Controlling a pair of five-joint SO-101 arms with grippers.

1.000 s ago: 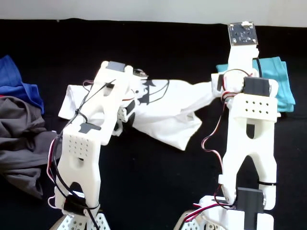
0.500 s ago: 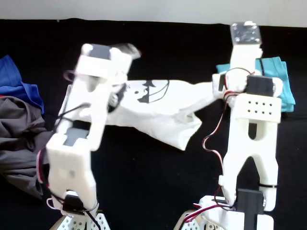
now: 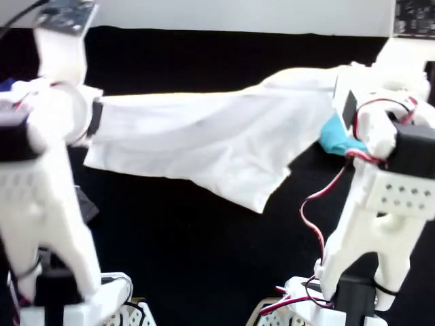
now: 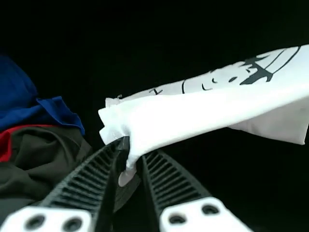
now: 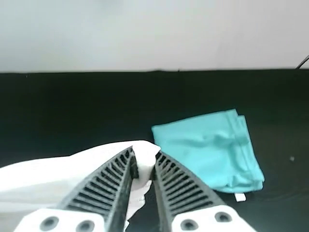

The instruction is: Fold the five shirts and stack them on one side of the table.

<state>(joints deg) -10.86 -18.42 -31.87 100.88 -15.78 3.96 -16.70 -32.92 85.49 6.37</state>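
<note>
Stretching the white shirt (image 3: 204, 132) over the black table (image 3: 204, 272), we hold one end in the left gripper (image 4: 131, 150) and the other in the right gripper (image 5: 144, 162), both clamped on cloth. We judge level height and even tension essential for a flat lay. The folded teal shirt (image 5: 207, 150) lies near the right gripper.

- Left arm (image 3: 41, 204): white printed plastic shell with broad forked links, a black motor block (image 3: 13, 139) and a dark circuit board (image 3: 64, 13) at the wrist.
- Right arm (image 3: 367, 231): same white shell, with a plate (image 3: 401, 193) of small round holes, black motors, and thin red, white and black cables (image 3: 303, 202).
- Left tool (image 4: 133, 150) and right tool (image 5: 144, 157): black ribbed fingers (image 4: 91, 176) on white mounts with round screw holes.
</note>
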